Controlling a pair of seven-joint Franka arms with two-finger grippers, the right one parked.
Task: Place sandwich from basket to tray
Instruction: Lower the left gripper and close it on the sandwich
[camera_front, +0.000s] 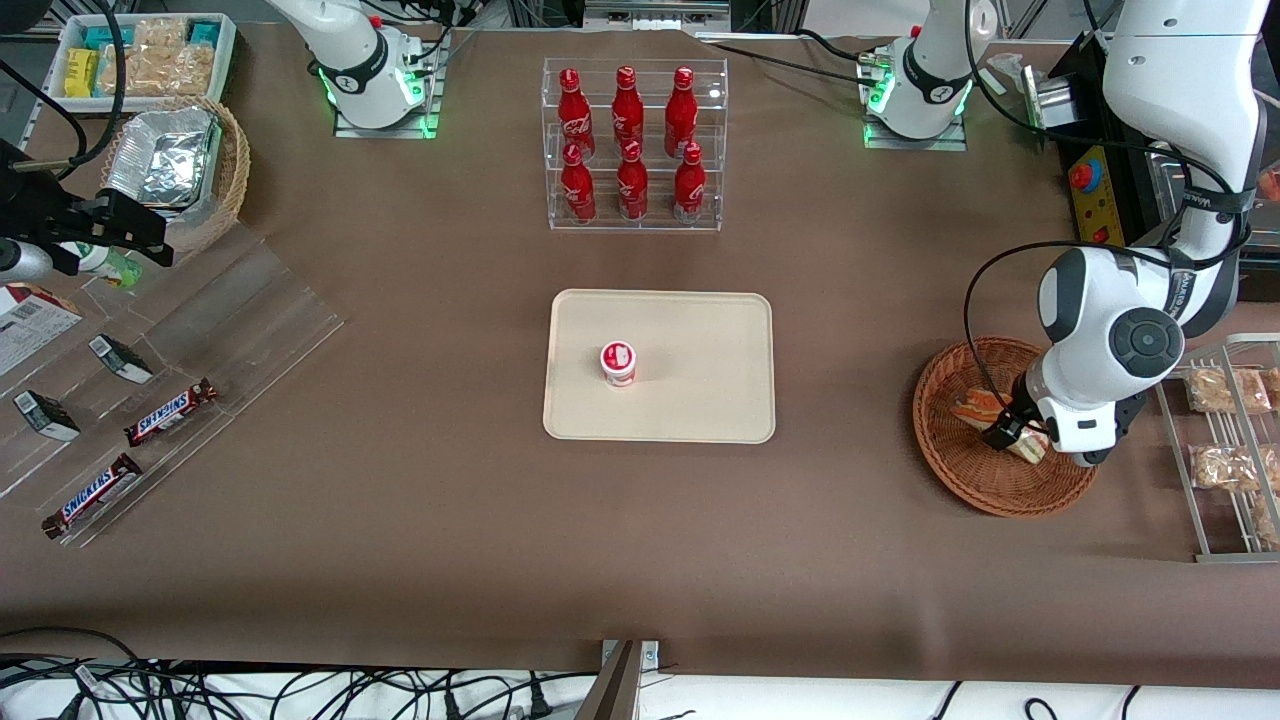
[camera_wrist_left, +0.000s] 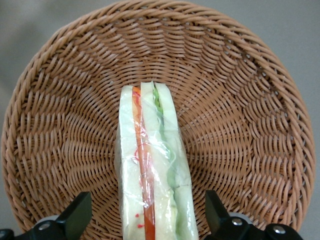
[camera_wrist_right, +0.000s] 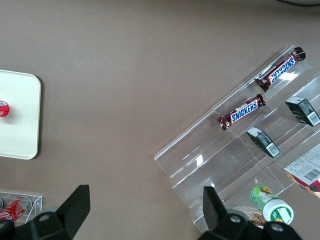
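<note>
The sandwich (camera_wrist_left: 150, 170), a clear-wrapped wedge of white bread with orange, red and green layers, lies in the round brown wicker basket (camera_wrist_left: 240, 100). My left gripper (camera_wrist_left: 147, 217) is low over the basket, open, with one finger on each side of the sandwich and a gap to each. In the front view the gripper (camera_front: 1012, 432) is down in the basket (camera_front: 960, 470) at the working arm's end of the table, partly covering the sandwich (camera_front: 975, 408). The cream-beige tray (camera_front: 700, 400) lies mid-table.
A small red-and-white cup (camera_front: 618, 362) stands on the tray. A clear rack of red bottles (camera_front: 632, 145) stands farther from the camera than the tray. A metal wire rack (camera_front: 1225, 450) with beige snack packets sits beside the basket. Snickers bars (camera_front: 170, 412) lie toward the parked arm's end.
</note>
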